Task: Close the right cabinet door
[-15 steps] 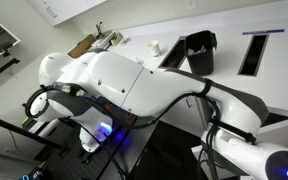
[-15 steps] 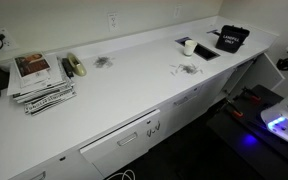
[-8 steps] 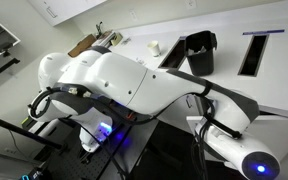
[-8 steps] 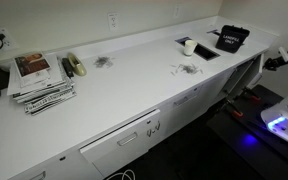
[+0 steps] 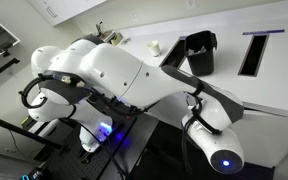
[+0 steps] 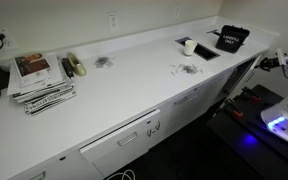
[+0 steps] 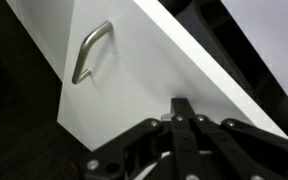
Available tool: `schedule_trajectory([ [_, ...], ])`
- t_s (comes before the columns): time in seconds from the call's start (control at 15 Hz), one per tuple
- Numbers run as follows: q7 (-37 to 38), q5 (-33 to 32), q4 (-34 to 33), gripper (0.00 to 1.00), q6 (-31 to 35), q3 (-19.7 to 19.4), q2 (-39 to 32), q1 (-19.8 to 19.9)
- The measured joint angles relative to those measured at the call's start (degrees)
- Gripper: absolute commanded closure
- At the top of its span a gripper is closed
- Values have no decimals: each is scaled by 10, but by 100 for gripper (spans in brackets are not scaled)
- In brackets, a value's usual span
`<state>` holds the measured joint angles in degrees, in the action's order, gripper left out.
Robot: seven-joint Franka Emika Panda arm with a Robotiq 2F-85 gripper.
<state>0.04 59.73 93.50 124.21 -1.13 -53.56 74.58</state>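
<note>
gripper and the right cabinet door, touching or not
Cannot tell: the wrist view shows the gripper tips over the right cabinet door face, no plain contact or gap.

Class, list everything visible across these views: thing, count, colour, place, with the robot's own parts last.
right cabinet door: one, white, fills wrist view
door handle: one, grey metal, on that door
counter: one, white, along wall
magazine stack: one, multicoloured, on counter
cup: one, white, beside container
container: one, black, on counter
wall sockets: three, white, above counter
gripper: one, black, shut, near door
arm: one, white, exterior view foreground
</note>
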Motion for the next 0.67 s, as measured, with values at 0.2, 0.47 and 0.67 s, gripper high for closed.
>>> schedule_trajectory([
  [0.2,-72,51,58,100,33,-9,34,-18],
  [0.47,-186,127,158,100,130,-40,106,-57],
  [0.67,-286,168,241,100,197,-74,181,-88],
])
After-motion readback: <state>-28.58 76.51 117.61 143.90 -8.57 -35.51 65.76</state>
